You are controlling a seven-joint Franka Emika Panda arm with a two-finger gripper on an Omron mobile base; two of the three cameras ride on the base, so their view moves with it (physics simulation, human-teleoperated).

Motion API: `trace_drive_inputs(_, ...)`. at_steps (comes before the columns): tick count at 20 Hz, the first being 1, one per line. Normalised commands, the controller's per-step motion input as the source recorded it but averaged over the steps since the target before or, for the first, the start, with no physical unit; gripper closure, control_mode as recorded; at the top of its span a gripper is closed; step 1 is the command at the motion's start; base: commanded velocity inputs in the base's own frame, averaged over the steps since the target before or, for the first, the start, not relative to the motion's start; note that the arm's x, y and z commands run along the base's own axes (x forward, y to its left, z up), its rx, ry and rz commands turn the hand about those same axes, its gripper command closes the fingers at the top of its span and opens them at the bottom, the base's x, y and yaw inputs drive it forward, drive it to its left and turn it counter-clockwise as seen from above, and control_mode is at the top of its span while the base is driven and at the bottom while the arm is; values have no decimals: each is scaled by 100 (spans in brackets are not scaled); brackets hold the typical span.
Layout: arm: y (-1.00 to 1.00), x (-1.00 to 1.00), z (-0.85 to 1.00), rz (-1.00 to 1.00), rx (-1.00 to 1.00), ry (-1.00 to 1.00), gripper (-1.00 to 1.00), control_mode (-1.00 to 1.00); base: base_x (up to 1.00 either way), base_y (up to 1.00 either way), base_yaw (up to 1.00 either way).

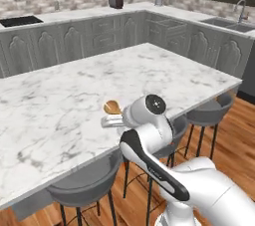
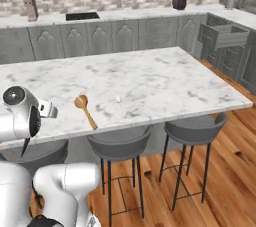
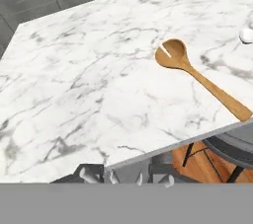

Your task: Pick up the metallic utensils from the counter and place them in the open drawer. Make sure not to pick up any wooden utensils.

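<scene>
Pincer (image 3: 126,176) tips rise dark at the bottom of the hand view, and the little that shows of the fingers (image 3: 86,173) leaves it impossible to tell whether they are spread or closed, or whether anything sits between them. Close to the tips runs the near edge of the counter (image 3: 74,94), so the pincer hangs just inside that edge, at the stool side, pointing across the marble. In the right base view the hand sits at the left, over the slab (image 2: 150,78).

Ahead of the pincer and to its right lies the wooden spoon (image 3: 197,77), flat on the marble, bowl away from the hand and handle end close to the counter edge; it is near the pincer but apart from it. Further right and further in, a pale spoon (image 3: 246,35) rests on the marble, cut by the frame edge; in the right base view it is a tiny white speck (image 2: 118,100) beyond the wooden spoon (image 2: 86,111).

Far beyond the counter, well apart from the pincer, the drawer (image 2: 225,35) stands pulled out of the grey cabinets on the far right
</scene>
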Motion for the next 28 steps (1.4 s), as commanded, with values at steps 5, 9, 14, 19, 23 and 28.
trace_drive_inputs(5,0,0,0,0,0,0,100,100,-82,100,0)
trace_drive_inputs(9,0,0,0,0,0,0,100,100,-46,100,-6)
trace_drive_inputs(14,0,0,0,0,0,0,100,100,-41,100,-5)
trace_drive_inputs(19,0,0,0,0,0,0,100,100,-29,100,-5)
trace_drive_inputs(23,0,0,0,0,0,0,100,100,8,100,-13)
trace_drive_inputs(28,0,0,0,0,0,0,100,100,92,100,-32)
